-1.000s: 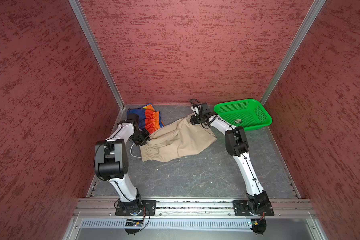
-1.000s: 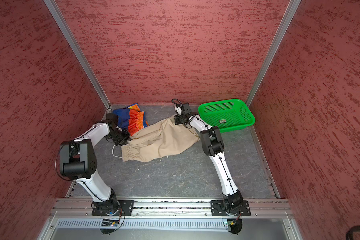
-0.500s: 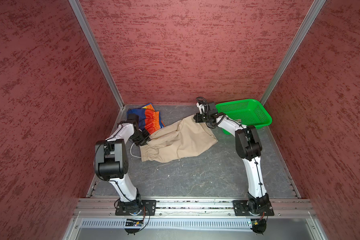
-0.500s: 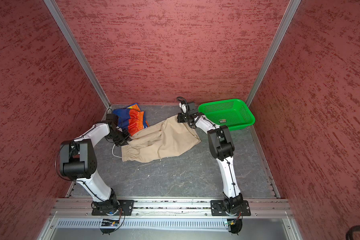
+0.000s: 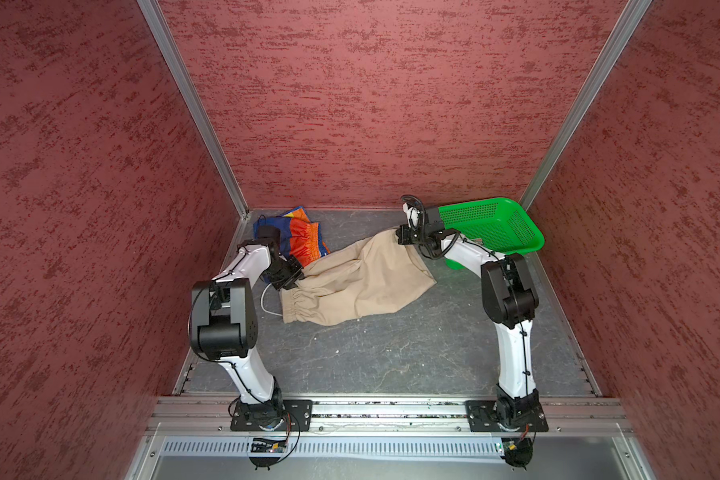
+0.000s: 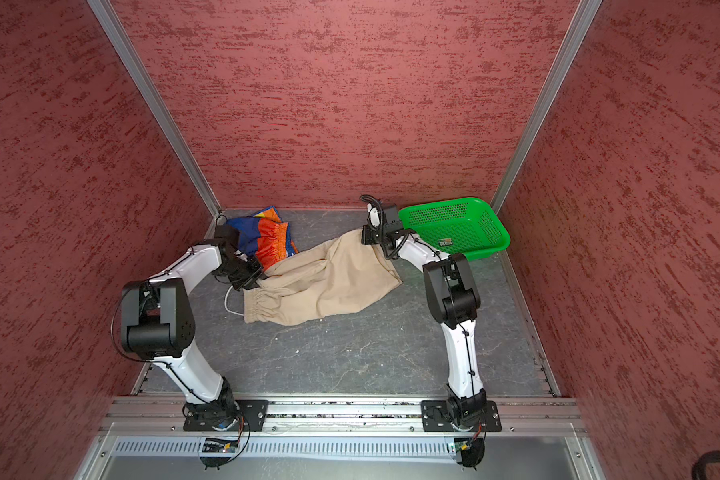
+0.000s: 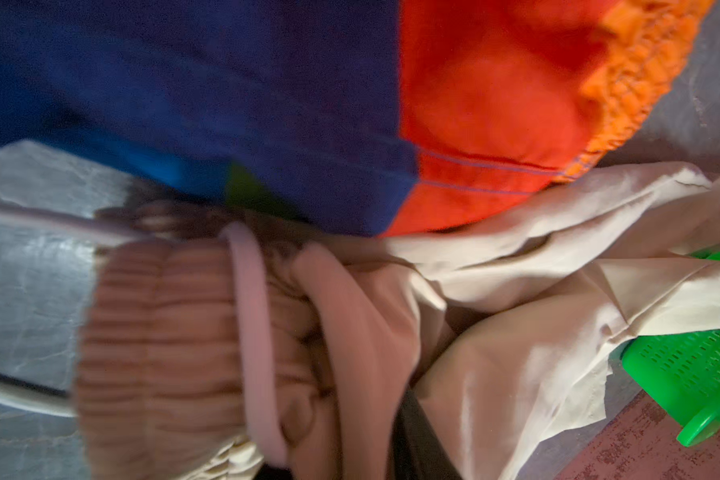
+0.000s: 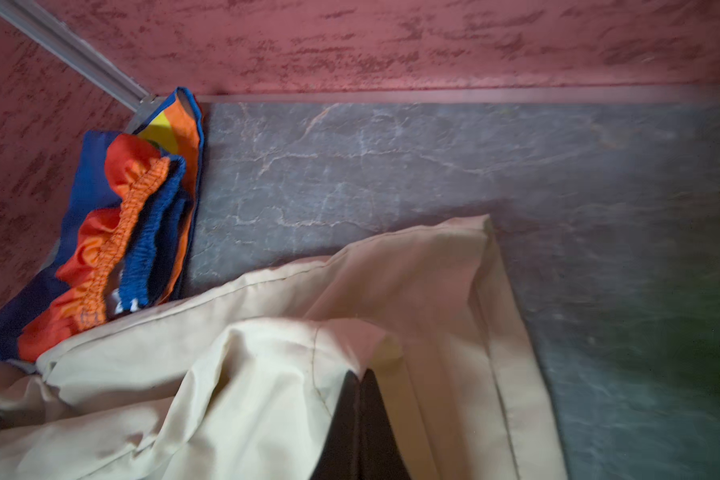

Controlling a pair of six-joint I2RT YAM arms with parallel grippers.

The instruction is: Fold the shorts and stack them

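Top views both show the beige shorts (image 5: 362,282) spread on the table (image 5: 391,357), waistband by the left gripper (image 5: 295,277); can't tell whether that one has a hold. Right gripper (image 5: 400,240) is clamped tight on a raised leg hem. Farther back, rainbow shorts (image 5: 304,243) sit bunched in the left corner, green basket (image 5: 495,226) on the right.

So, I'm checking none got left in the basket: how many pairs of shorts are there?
2. The rainbow-striped shorts lie bunched in the far left corner; the beige shorts stretch across the table. None shows in the green basket; nothing looks hidden.
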